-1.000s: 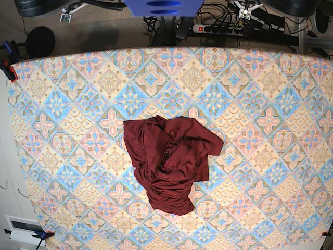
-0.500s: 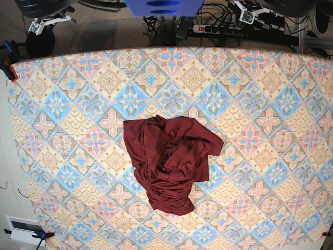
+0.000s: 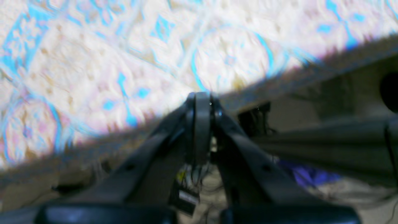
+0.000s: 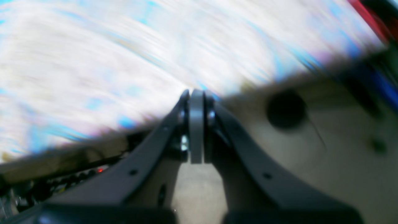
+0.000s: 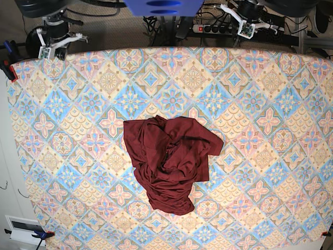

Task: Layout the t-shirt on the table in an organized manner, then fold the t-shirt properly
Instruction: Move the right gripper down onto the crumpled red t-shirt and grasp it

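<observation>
The t-shirt (image 5: 169,161), plain dark red, lies crumpled in a heap near the middle of the table (image 5: 260,104), touched by neither arm. My right gripper (image 5: 52,48) hovers at the table's far left corner, and my left gripper (image 5: 246,27) hangs just beyond the far edge on the right. In the left wrist view the left gripper (image 3: 202,97) is shut with nothing in it, over the blurred edge of the table (image 3: 93,62). The right gripper (image 4: 196,92) is likewise shut and empty above the edge of the table (image 4: 93,62). Neither wrist view shows the t-shirt.
A power strip (image 5: 218,28) with cables lies on the floor behind the far edge. Red and blue clamps (image 5: 7,66) grip the cloth at the left corner. A white box (image 5: 21,229) sits at the near left. A black round object (image 4: 286,109) rests on the floor.
Both arms have come further into the base view toward the table's far edge, the right one most. The t-shirt has not moved.
</observation>
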Controlling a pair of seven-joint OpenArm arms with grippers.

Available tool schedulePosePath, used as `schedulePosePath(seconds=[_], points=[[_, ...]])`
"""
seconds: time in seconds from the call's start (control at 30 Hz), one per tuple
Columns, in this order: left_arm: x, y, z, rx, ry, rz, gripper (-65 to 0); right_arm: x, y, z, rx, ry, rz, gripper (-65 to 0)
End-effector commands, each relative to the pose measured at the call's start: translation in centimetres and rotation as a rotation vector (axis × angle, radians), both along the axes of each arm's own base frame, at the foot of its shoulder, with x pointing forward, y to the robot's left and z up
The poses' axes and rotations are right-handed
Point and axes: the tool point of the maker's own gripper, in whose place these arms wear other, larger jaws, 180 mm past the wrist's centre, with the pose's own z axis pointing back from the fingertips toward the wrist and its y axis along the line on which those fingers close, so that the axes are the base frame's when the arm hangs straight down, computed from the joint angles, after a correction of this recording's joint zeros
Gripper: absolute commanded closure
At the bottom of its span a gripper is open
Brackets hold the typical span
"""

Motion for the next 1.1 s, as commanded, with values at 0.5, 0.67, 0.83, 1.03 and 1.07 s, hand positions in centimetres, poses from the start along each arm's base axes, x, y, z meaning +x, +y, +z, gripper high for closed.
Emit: schedulePosePath(seconds=[0.5,0.67,0.83,1.03,1.07], points=[[7.8,-0.3,2.4,-0.007,-0.147,0.061,0.0,12.9,11.4,4.5,0.113,-0.283,0.382,-0.7],[9.1,-0.6,1.8,-0.02,-0.105,0.106,-4.0,16.3,15.4,5.7,0.139,-0.283,0.489,-8.6],[9.5,-1.0,1.5,-0.035,-0.083,0.135,-11.8,17.8,20.4,6.7,0.057,-0.279,0.666,-13.5],[9.5,-1.0,1.4,-0.039,-0.083,0.139,-17.1,18.3,25.1,6.7,-0.099,-0.243,0.801,-20.4],[9.4,-1.0,1.4,-0.039,-0.081,0.139,-18.0,18.3,25.7,6.7,-0.12,-0.238,0.818,-21.6]])
